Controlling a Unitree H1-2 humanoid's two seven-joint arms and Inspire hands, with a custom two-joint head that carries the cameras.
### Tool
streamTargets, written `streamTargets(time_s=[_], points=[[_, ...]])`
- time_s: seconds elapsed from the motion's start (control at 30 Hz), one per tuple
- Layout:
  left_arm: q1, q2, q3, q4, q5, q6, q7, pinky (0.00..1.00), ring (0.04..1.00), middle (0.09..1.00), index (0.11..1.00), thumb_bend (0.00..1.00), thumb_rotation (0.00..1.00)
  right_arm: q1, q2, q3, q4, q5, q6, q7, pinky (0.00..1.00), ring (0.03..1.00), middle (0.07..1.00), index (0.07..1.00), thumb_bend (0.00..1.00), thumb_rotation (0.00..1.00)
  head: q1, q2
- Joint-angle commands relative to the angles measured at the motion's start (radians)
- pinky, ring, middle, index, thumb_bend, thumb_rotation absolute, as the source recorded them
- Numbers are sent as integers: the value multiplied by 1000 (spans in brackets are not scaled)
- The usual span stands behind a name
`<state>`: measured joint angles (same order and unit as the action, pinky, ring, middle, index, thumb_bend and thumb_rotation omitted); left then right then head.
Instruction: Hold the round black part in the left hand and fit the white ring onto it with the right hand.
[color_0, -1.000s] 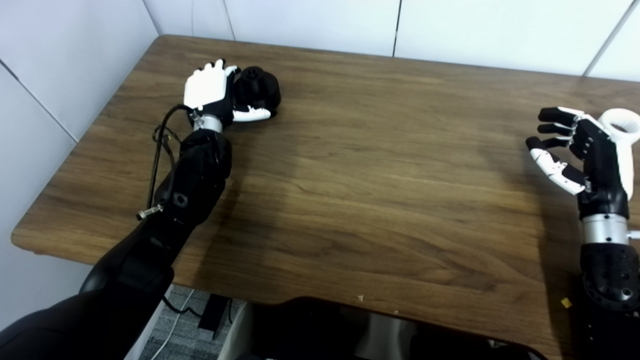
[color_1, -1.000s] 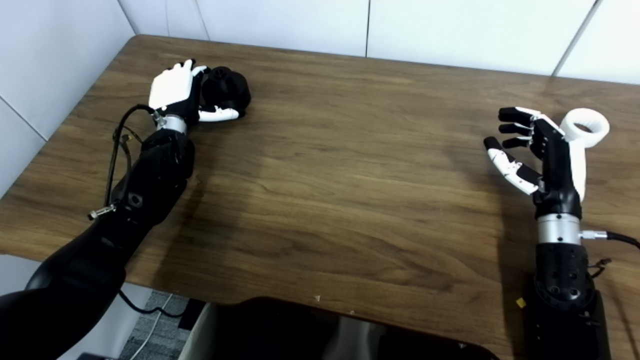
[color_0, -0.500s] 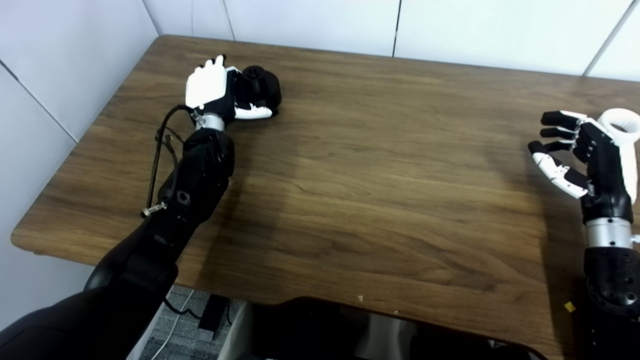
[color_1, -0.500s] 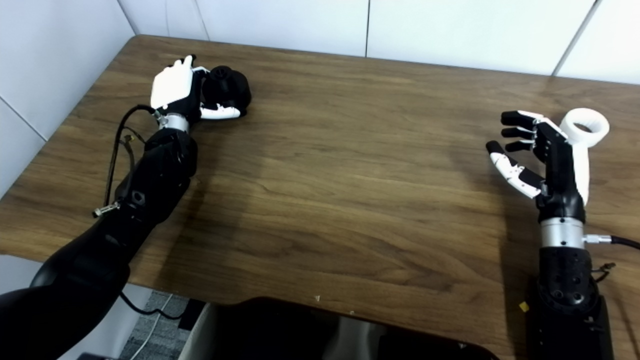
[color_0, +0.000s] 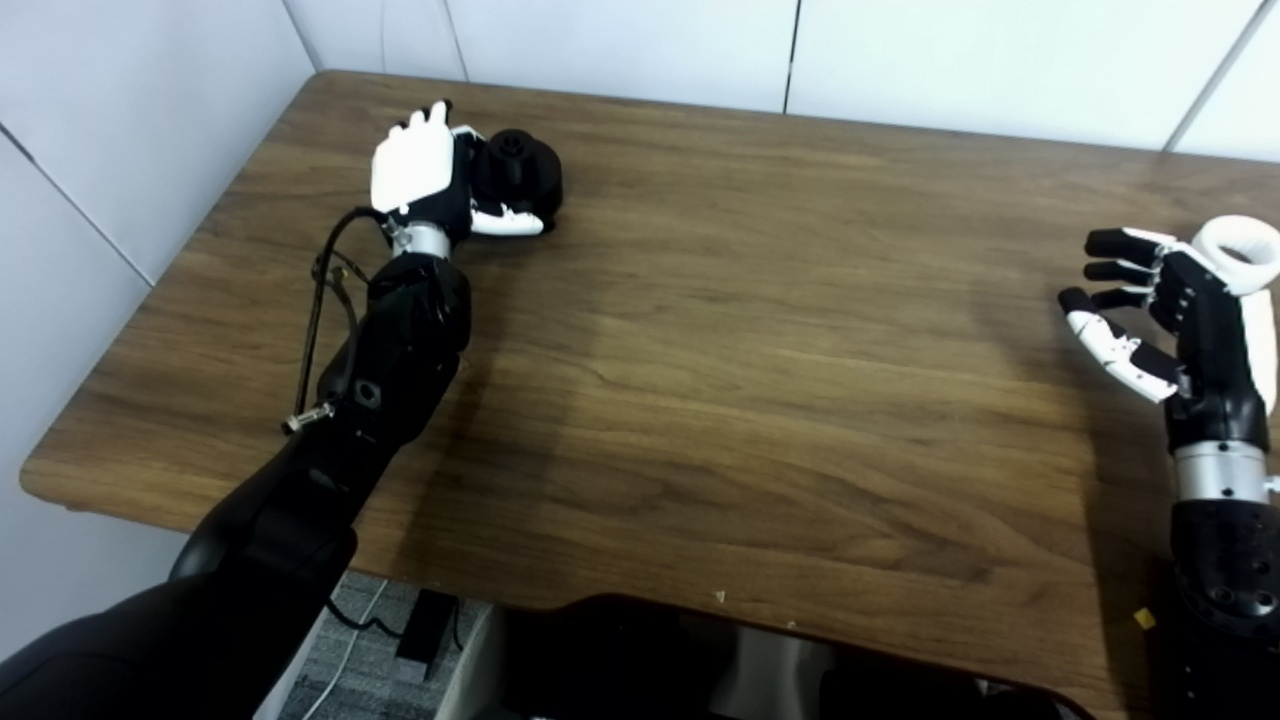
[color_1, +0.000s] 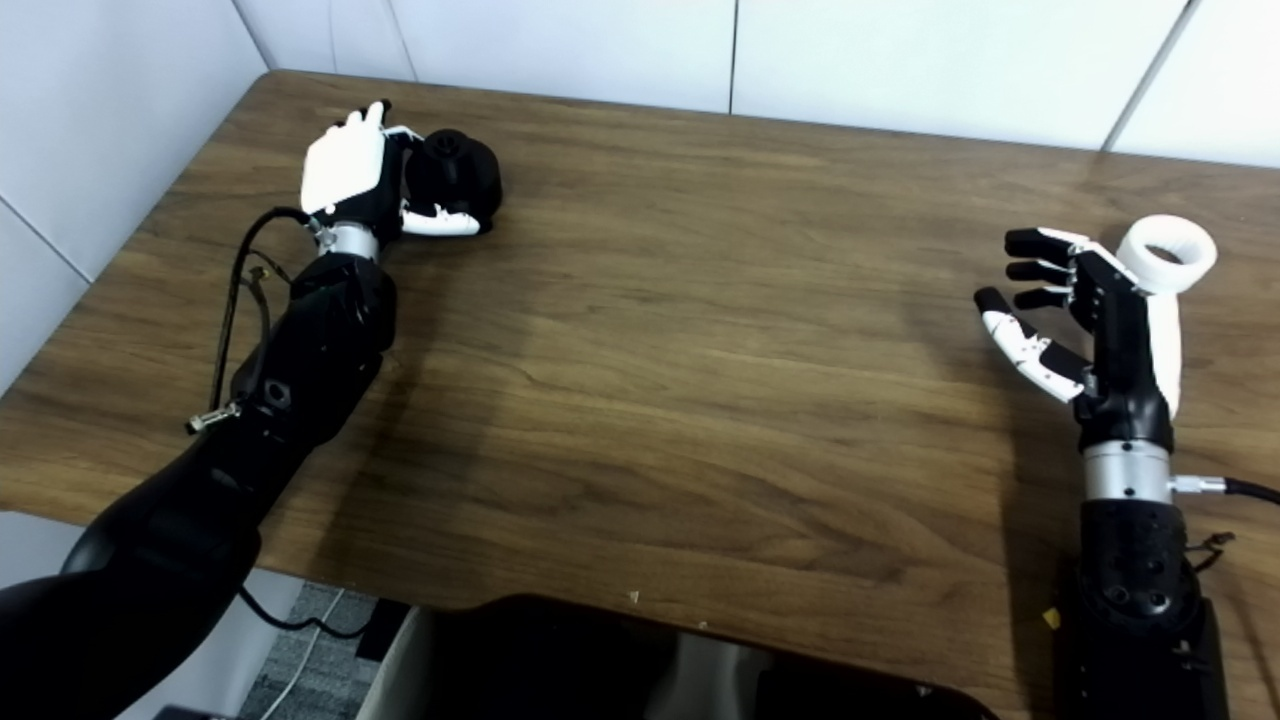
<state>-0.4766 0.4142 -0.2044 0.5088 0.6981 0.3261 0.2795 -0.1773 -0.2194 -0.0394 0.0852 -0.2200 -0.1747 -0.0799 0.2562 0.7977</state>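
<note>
The left robot hand (color_1: 345, 180) wraps the round black part (color_1: 458, 178) at the far left of the tabletop (color_1: 680, 330); its fingers are partly visible. The white ring (color_1: 1165, 254) lies just behind the right robot hand (color_1: 1090, 320), whose fingers are spread, empty.

Even, fairly bright light falls from above on the brown wood-grain table (color_1: 700, 330). Soft, diffuse shadows lie beside both arms, darker along the near edge. A pale sheen crosses the far tabletop. Both views are slightly soft, and fine detail is smeared throughout.
</note>
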Motion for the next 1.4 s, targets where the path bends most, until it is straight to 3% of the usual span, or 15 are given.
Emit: streamTargets(time_s=[0.0, 0.37, 1.37], points=[[-6, -1, -13, 8, 6, -10, 0, 1000, 1000, 1000, 624, 972, 330, 3, -7, -5, -11, -3, -23, -6, 576, 678, 703, 677, 479, 191, 0, 4], [16, -28, -32, 8, -12, -46, -15, 1000, 1000, 1000, 650, 956, 348, -4, -11, -7, -5, 3, -35, -3, 577, 683, 708, 681, 481, 231, -9, 8], [61, -102, -112, -26, -55, -119, -34, 1000, 1000, 1000, 654, 974, 380, -12, -9, -9, -20, 8, -19, 4, 550, 668, 707, 688, 479, 210, -20, 13]])
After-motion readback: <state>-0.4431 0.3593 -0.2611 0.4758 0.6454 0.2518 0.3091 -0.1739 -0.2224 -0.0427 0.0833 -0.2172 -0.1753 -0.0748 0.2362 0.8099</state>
